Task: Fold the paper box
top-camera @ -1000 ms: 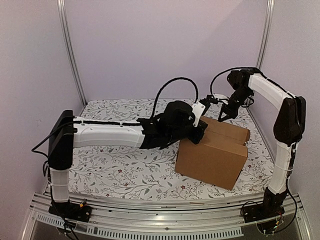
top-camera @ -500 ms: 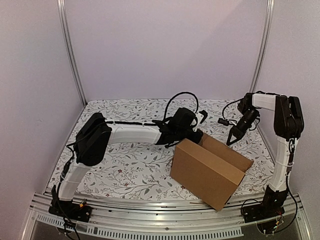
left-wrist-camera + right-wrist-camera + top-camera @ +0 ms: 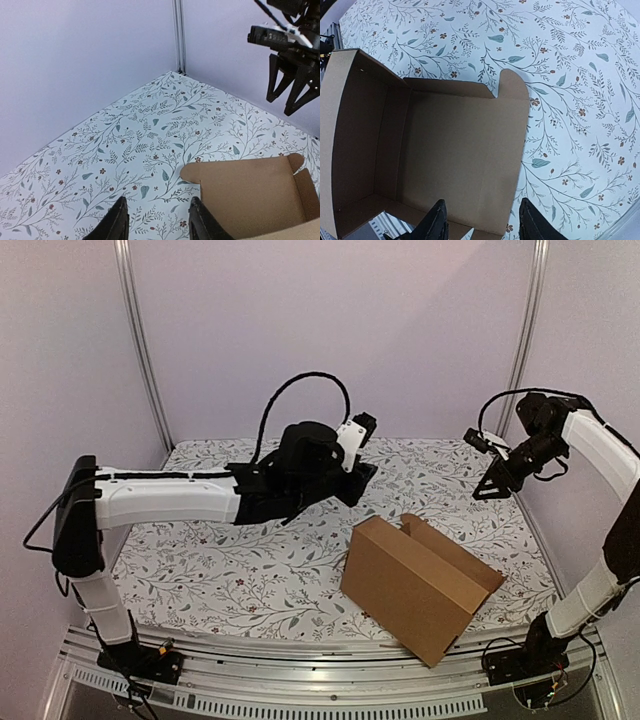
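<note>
The paper box (image 3: 415,585) is plain brown cardboard, partly folded, with its lid panel raised toward the front and its inside open to the back. It lies at the table's front right. It shows from above in the right wrist view (image 3: 435,150) and at the lower right in the left wrist view (image 3: 255,195). My left gripper (image 3: 362,472) is open and empty, raised above the table left of and behind the box; its fingers (image 3: 117,222) frame bare cloth. My right gripper (image 3: 490,487) is open and empty, high above the box's far right side.
A floral tablecloth (image 3: 230,560) covers the table. Lilac walls and metal corner posts (image 3: 140,350) enclose the back and sides. A slotted metal rail (image 3: 300,685) runs along the front edge, close to the box's front corner.
Both grippers have lifted off the box and pulled away, the left up and to the left, the right up and to the right. The box stays where it was half a second ago.
</note>
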